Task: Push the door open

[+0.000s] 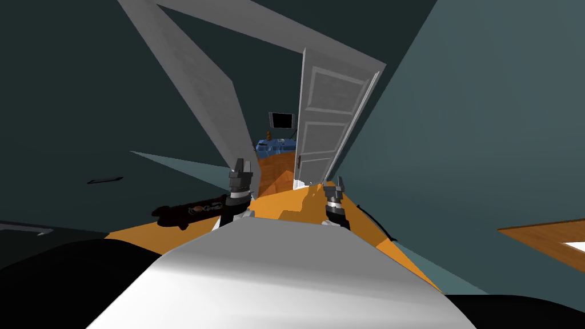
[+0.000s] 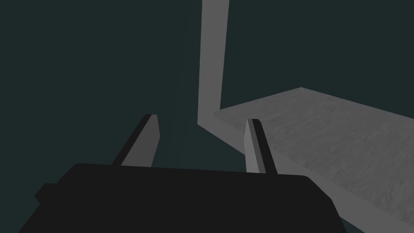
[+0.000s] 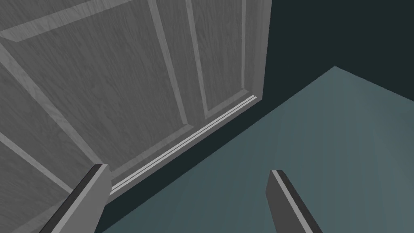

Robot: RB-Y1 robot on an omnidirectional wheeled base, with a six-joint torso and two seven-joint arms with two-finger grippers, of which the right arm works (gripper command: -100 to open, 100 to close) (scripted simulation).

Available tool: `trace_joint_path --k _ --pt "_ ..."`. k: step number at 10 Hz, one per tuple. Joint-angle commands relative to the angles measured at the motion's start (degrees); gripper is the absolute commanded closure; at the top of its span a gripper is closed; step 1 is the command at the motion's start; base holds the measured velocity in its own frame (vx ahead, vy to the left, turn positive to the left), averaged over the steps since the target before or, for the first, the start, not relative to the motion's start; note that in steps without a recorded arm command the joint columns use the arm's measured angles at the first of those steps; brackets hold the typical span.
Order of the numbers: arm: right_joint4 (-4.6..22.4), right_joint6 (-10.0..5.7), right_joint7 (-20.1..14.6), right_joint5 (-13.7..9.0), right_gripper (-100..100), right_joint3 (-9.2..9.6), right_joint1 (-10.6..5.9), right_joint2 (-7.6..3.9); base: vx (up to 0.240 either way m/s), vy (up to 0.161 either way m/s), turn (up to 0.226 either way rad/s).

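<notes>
- The light grey panelled door [image 1: 330, 114] stood ajar straight ahead, at the right side of the doorway, with its face turned toward the opening.
- The grey door frame [image 1: 191, 85] ran up the left side of the opening and across the top; dark teal walls [image 1: 485, 114] stood on both sides.
- The right gripper [image 1: 333, 184] was low, just beside the door's bottom edge.
- In the right wrist view the right gripper [image 3: 188, 173] had its fingers wide apart with nothing between them. The door's recessed panels [image 3: 121, 81] were close ahead of one finger and the teal wall [image 3: 331, 141] ahead of the other. I could not tell whether a finger touched the door.
- The left gripper [image 1: 241, 169] was raised at the left side of the opening, near the frame's lower end.
- In the left wrist view the left gripper [image 2: 202, 120] had its fingers apart and empty, pointing at the dark wall and the grey frame [image 2: 211, 60].
- The orange wooden floor [image 1: 285, 197] ran through the doorway.
- Beyond the doorway stood a blue piece of furniture [image 1: 274, 147], too small to identify, with a dark flat screen [image 1: 281, 120] above it.
- A dark, low object [image 1: 191, 210] lay on the floor to the left of the left arm; I could not tell what it was.
</notes>
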Motion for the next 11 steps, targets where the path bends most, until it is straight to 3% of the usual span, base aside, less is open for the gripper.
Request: trace_joint_path --k 1,11 --pt "1.9 -1.20 -1.7 -1.6 -100 0.59 -0.25 -0.11 0.146 -0.047 0.181" --pt "14.1 -8.63 -11.2 -10.9 -100 4.26 -1.64 -0.26 0.103 -0.060 0.225"
